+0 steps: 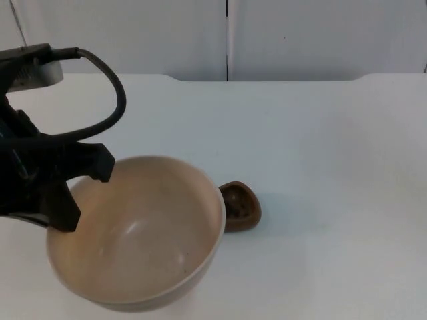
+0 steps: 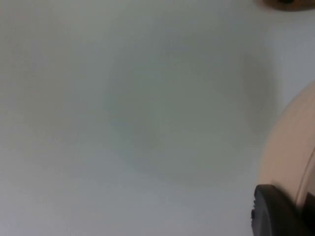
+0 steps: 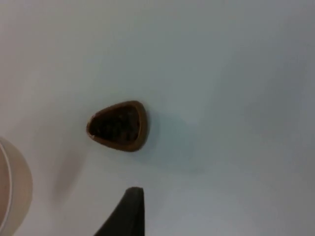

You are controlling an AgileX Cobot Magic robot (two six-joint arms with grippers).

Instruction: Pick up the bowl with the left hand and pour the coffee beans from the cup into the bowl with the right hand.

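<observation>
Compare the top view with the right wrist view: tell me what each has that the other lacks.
Top view alone: the left gripper gripping the bowl's rim and holding it above the table, the bowl's empty inside, and the grey wall.
Right wrist view alone: the right gripper's black fingertip, and the cup from straight above, full of dark beans.
Both: the brown cup standing on the white table, with the cream bowl beside it.

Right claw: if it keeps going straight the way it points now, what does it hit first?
Probably the cup of coffee beans, standing on the table just ahead of the right claw's fingertip. Depth is hard to judge, so it may meet bare table just short of it.
</observation>
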